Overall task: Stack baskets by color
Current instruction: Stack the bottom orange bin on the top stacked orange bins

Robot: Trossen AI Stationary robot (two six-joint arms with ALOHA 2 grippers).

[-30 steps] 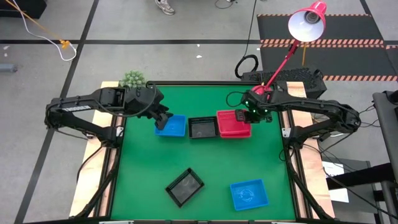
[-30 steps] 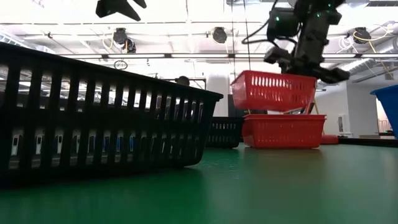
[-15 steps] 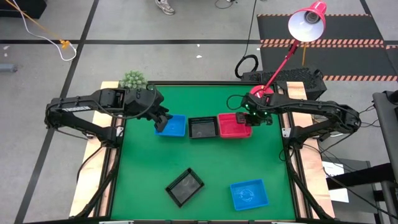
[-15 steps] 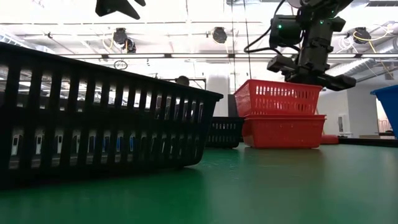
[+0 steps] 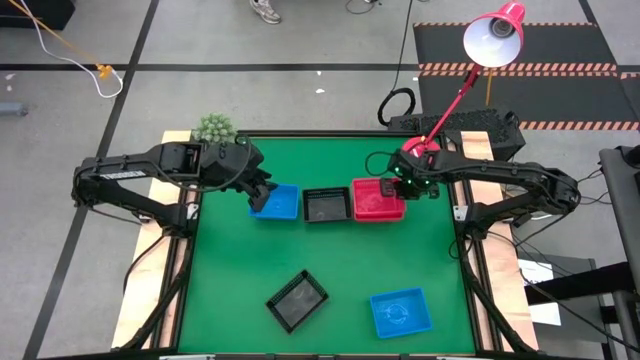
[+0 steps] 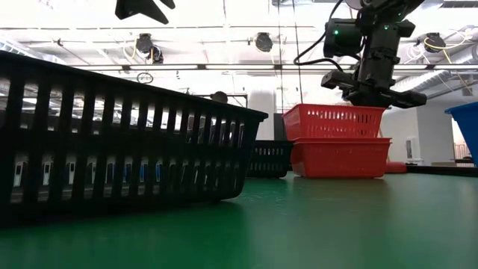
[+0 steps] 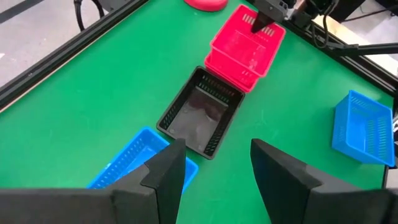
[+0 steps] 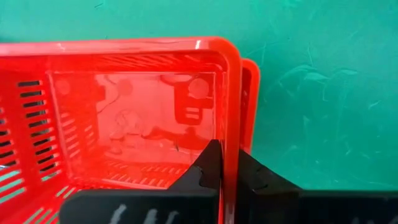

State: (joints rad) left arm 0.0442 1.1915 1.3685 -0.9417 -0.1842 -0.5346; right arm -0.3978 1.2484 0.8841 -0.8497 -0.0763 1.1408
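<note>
High view: right gripper pinches red basket rim, basket square to table

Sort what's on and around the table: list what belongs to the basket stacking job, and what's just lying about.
Part of the job:
- red baskets, upper one pinched by the right tool
- black basket in the row
- blue basket in the row, left tool above it
- loose black basket
- loose blue basket

Lying about:
- red lamp
- green plant
</note>
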